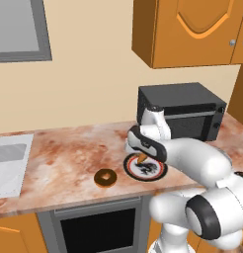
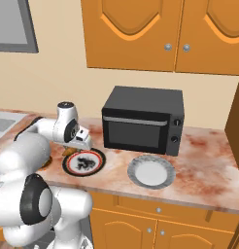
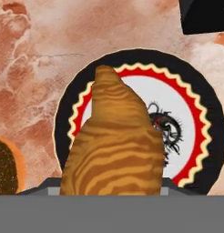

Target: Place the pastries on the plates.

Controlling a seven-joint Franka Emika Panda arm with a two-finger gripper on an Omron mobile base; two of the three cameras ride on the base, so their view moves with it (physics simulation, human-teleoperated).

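My gripper (image 1: pixel 141 155) is shut on the golden-orange croissant (image 3: pixel 113 145), one of the two pastries, and holds it just above the black-rimmed plate (image 3: pixel 206 119) with the red ring and dark pattern. From the left base view the croissant (image 1: pixel 142 158) hangs over the far-left part of that plate (image 1: pixel 154 174). The other pastry, the brown ring doughnut (image 1: pixel 105 177), lies on the counter to the left of this plate. The plain pale plate (image 2: pixel 151 171) sits on the counter to the right, in front of the microwave.
A black microwave (image 2: pixel 143 120) stands at the back of the marbled counter (image 1: pixel 69 153), close behind the plates. A sink (image 1: pixel 7 163) is at the far left. Orange wall cabinets (image 2: pixel 160 31) hang above.
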